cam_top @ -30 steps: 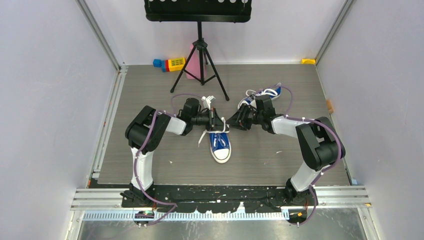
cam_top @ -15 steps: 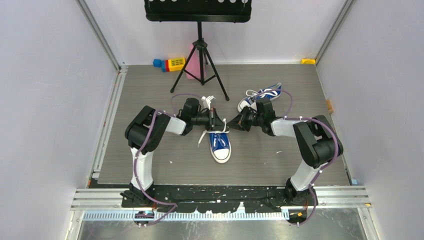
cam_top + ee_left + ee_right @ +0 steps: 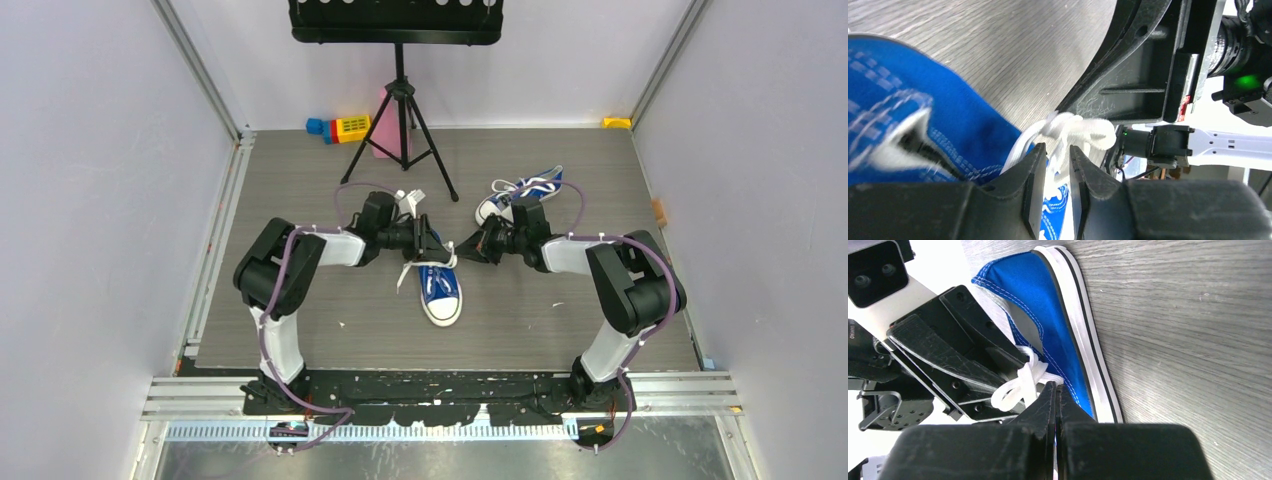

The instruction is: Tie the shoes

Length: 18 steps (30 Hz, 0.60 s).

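Grey wood-grain desk [image 3: 300,180] fills a pale-walled bay; a tripod music stand [image 3: 400,100] and coloured blocks [image 3: 340,127] sit at its far edge. One blue shoe [image 3: 440,292] lies mid-desk, toe toward the arms, the second shoe [image 3: 525,187] farther right. Both arms crowd the near shoe's opening. The left end effector [image 3: 437,246] is narrowly open at the white laces [image 3: 1083,131]. The right end effector [image 3: 466,248] is pressed together on them.
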Each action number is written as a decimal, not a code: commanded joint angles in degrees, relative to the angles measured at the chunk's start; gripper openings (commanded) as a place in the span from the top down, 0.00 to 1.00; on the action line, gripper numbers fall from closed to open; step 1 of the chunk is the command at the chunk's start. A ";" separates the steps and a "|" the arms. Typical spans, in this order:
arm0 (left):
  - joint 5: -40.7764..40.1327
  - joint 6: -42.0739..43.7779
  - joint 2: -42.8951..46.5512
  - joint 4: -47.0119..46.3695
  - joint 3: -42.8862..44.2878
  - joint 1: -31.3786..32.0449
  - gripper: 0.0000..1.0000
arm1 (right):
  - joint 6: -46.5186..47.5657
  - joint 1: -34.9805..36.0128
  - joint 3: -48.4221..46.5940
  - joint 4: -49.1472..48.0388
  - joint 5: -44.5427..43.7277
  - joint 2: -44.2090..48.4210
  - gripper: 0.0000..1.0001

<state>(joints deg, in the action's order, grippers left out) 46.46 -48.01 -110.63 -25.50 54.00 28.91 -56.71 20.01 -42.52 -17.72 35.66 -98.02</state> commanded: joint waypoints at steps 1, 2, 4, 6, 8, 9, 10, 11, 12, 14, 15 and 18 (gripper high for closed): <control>-4.09 7.14 5.22 13.41 1.53 -0.69 0.74 | 1.71 0.02 -2.01 0.29 0.36 2.08 1.00; -4.69 8.04 5.81 15.15 1.81 -0.69 0.74 | 1.79 0.09 -2.14 0.35 0.37 2.05 1.00; -5.94 9.45 7.12 18.16 2.15 -0.69 0.73 | 1.87 0.24 -2.44 0.49 0.41 1.92 1.00; -7.04 10.74 8.77 20.71 2.40 -0.69 0.73 | 1.99 0.44 -2.62 0.61 0.46 1.94 1.00; -8.49 12.10 10.79 23.64 2.73 -0.69 0.72 | 2.13 0.69 -2.89 0.89 0.29 2.02 1.00; -9.21 13.18 11.81 25.00 3.14 -0.69 0.71 | 2.21 0.72 -2.98 1.07 0.21 2.10 1.00; -9.99 13.72 12.81 26.77 3.37 -0.69 0.70 | 2.34 0.81 -2.98 1.22 0.14 2.00 1.00; -10.49 14.21 14.39 28.07 3.50 -0.69 0.68 | 2.43 0.82 -3.02 1.27 0.13 2.04 1.00; -11.01 14.66 15.48 29.00 3.75 -0.62 0.67 | 2.47 0.90 -3.02 1.32 0.19 1.97 1.00; -12.60 15.74 17.51 31.97 4.42 -0.46 0.63 | 2.59 0.91 -3.00 1.41 0.20 2.00 1.00; -13.79 16.48 18.41 33.56 4.91 -0.20 0.61 | 2.64 0.91 -3.03 1.45 0.27 1.97 1.00; -19.75 19.54 20.40 38.55 7.68 1.78 0.57 | 2.78 0.99 -3.22 1.65 0.38 2.23 1.00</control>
<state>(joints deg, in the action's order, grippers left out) 33.85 -33.74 -94.24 5.19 57.12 28.91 -55.13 20.62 -43.72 -15.84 35.64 -98.02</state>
